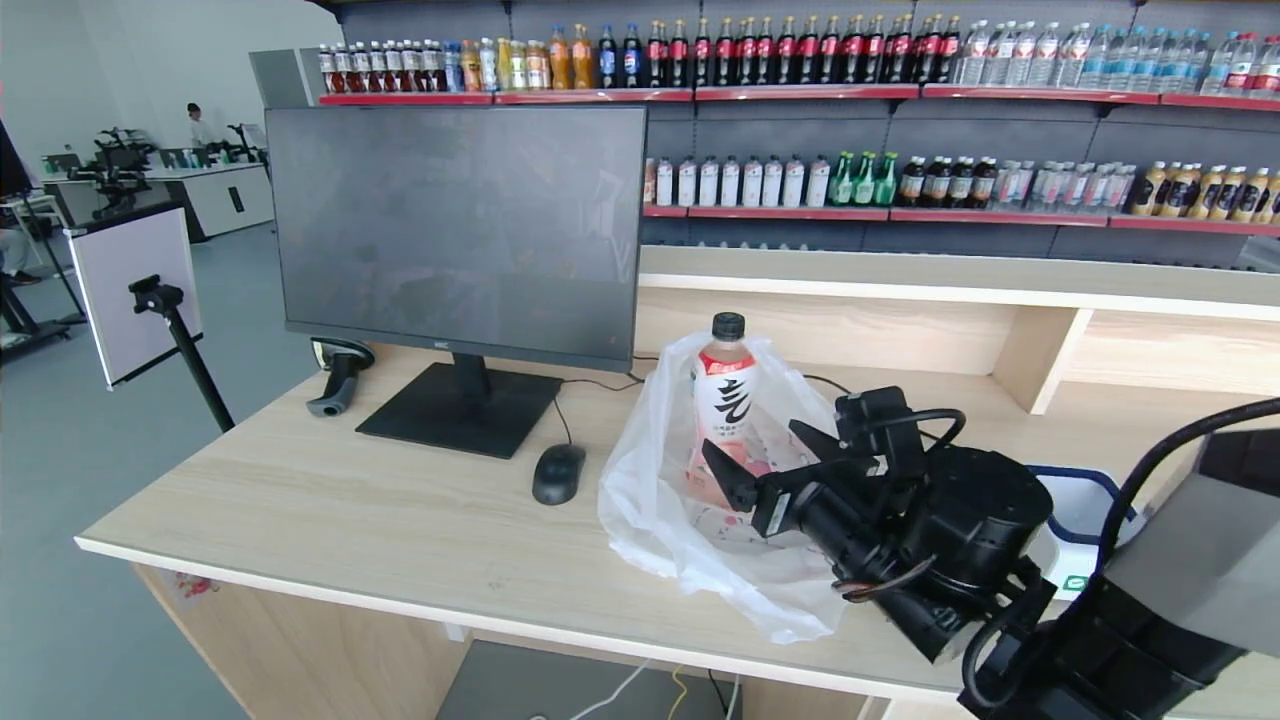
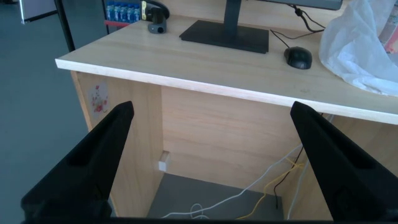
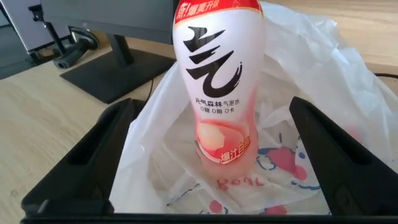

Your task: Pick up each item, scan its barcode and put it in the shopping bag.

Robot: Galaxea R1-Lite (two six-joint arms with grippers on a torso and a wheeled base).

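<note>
One bottle (image 1: 724, 400) is what matters here, and it's standing upright inside the white shopping bag (image 1: 650, 500) on the worktop (image 1: 350, 500), cap poking out above the bag's rim. The right gripper (image 1: 765, 455) reaches in over the bag from the right, pointed at the bottle with its fingers spread wide and nothing between them. From the wrist camera the bottle lines up with the gap but sits beyond the tips, and I can't tell if a finger is brushing the plastic. My read is that this item counts as bagged, so the step in hand is getting that arm out cleanly. I'd back it off straight along the line it's pointing, jaws kept apart, no sideways swing. That thin film looks like it would snag on a fingertip and drag, and a tall bottle on a crumpled bag bottom should tip easily. The left gripper (image 2: 211, 111) hangs low in front of the worktop's edge, also wide and empty, well apart from the bag. The scanner (image 1: 335, 385) rests by the monitor (image 1: 455, 230) stand, with the mouse (image 1: 558, 472) between it and the bag.
</note>
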